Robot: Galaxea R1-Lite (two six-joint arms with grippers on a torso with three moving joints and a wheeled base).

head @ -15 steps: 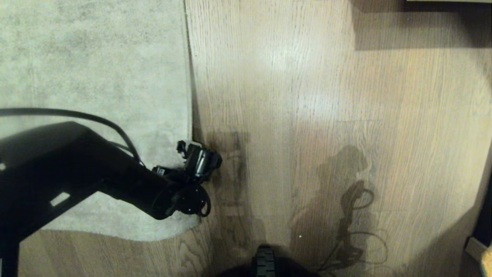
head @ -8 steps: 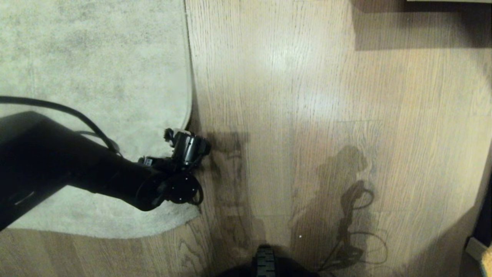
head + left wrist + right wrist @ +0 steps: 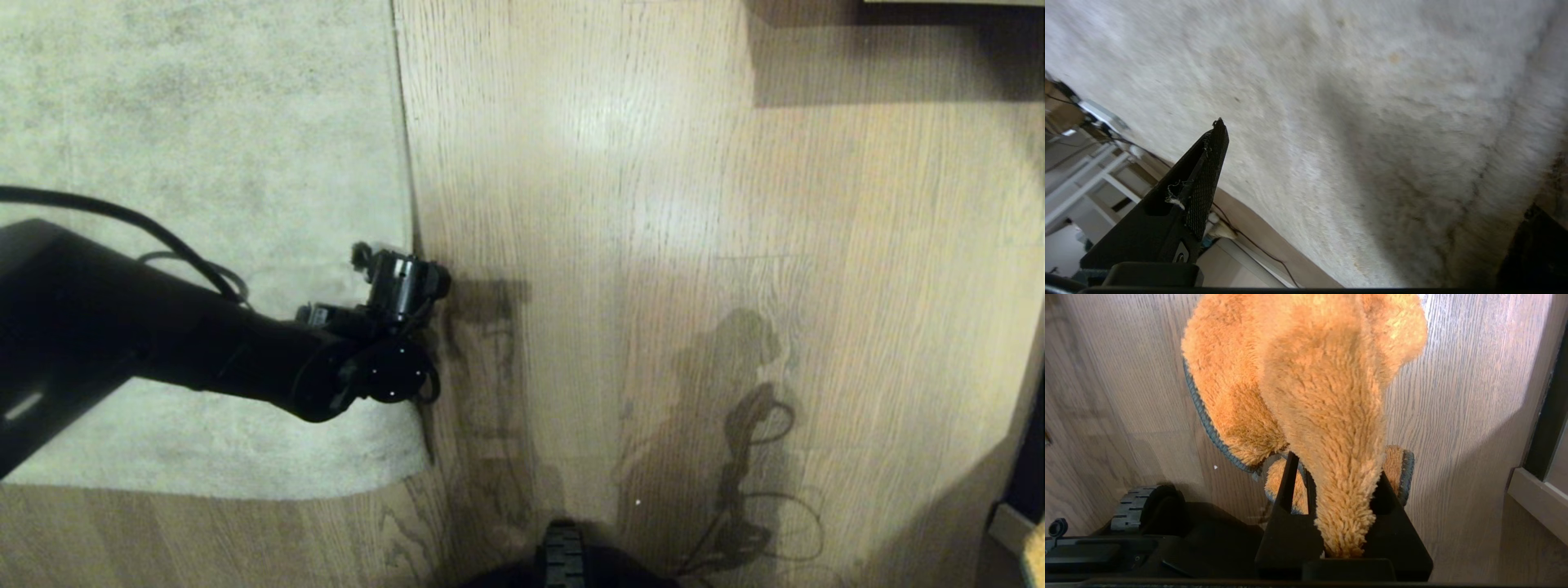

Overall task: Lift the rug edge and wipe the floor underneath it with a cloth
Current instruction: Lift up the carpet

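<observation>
The pale grey-beige rug [image 3: 204, 147] covers the left of the head view, and its rug edge [image 3: 406, 163] runs straight away from me to a rounded near corner [image 3: 424, 465]. My left gripper [image 3: 384, 265] sits at that edge, over the pile. In the left wrist view the left gripper [image 3: 1376, 163] is open, with only rug [image 3: 1331, 102] between one black finger [image 3: 1204, 183] and the other at the far side. My right gripper [image 3: 1337, 463] is out of the head view, shut on the fuzzy orange cloth [image 3: 1306, 375] above bare floor [image 3: 1453, 416].
My base and a wheel [image 3: 563, 555] show at the near edge. A dark furniture shadow [image 3: 898, 49] lies at the far right. A pale frame or skirting [image 3: 1539, 502] stands beside the right gripper. White framework and cables [image 3: 1094, 171] lie beyond the rug.
My left arm has drawn back and moved further along the rug edge, away from me. The rug's near corner, rounded and bowed before, is still rounded. The right arm has kept still.
</observation>
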